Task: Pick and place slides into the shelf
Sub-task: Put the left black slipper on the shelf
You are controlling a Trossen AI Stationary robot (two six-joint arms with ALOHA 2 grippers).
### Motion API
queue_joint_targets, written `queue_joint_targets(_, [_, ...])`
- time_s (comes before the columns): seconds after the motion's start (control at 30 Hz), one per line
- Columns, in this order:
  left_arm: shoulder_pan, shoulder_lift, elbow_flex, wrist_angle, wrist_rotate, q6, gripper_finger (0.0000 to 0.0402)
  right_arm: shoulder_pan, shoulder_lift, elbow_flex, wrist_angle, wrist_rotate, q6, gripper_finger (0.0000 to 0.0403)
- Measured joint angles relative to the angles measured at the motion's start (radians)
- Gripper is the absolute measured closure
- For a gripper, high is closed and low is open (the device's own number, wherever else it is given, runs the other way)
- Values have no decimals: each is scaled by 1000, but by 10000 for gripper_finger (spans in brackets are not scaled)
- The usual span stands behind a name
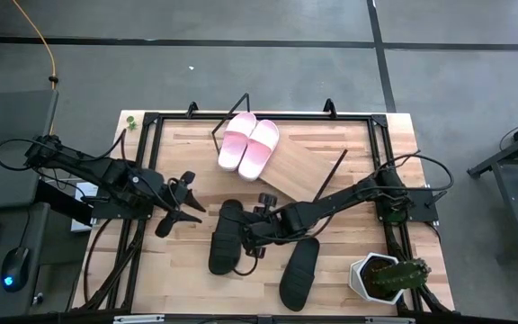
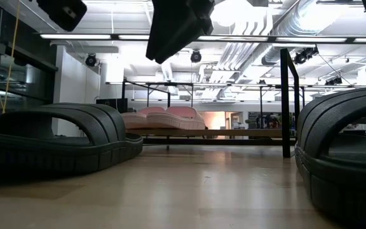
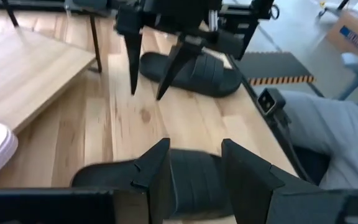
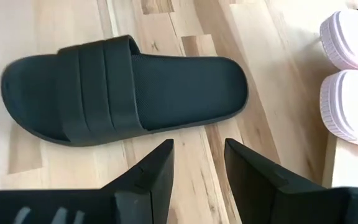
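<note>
Right hand: the right hand (image 1: pixel 257 236) hangs over the worktop (image 1: pixel 196 153) just beside the left black slide (image 1: pixel 226 236), fingers (image 4: pixel 154 171) parted a little, nothing between them
Left hand: the left hand (image 1: pixel 183 205) waits near the worktop's left side, fingers (image 3: pixel 151 171) apart, empty
Black slides: both lie flat on the worktop; the right black slide (image 1: pixel 299 273) sits nearer the front edge, apart from its mate
Pink slides: the pink pair (image 1: pixel 248 144) already rests side by side on the shelf (image 1: pixel 304 166), at its far end
Step in hand: likely taking up the left black slide; best to straddle the strap (image 4: pixel 101 84) or one side wall, close firmly, and lift level so the soft sole does not sag
Placing: judged best laid next to the pink pair, toe pointing the same way
Right wrist view only: textured footbed
Low view only: shelf board raised clear of the worktop
High view only: potted cactus (image 1: pixel 387 275) at the front right corner
</note>
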State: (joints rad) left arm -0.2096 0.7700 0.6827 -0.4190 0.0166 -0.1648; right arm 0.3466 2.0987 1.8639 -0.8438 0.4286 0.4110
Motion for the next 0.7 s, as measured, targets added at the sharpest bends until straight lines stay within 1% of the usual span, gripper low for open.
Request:
queue_joint_targets(0.2, [0,0,-8,-24,-1,0,273,2,0,0,64,-61,-54,269])
queue_joint_targets(0.3, [0,0,-9,-26,-8,1,273,1,0,-6,139,-124,-124,269])
queue_joint_targets(0.43, [0,0,-9,-26,-31,2,273,-11,-1,-49,264,-233,-232,269])
queue_joint_targets(0.53, [0,0,-9,-26,-33,2,273,-36,-1,-79,307,-300,-235,269])
queue_joint_targets(0.7, [0,0,-9,-26,-35,2,273,-80,-1,-132,341,-325,-232,269])
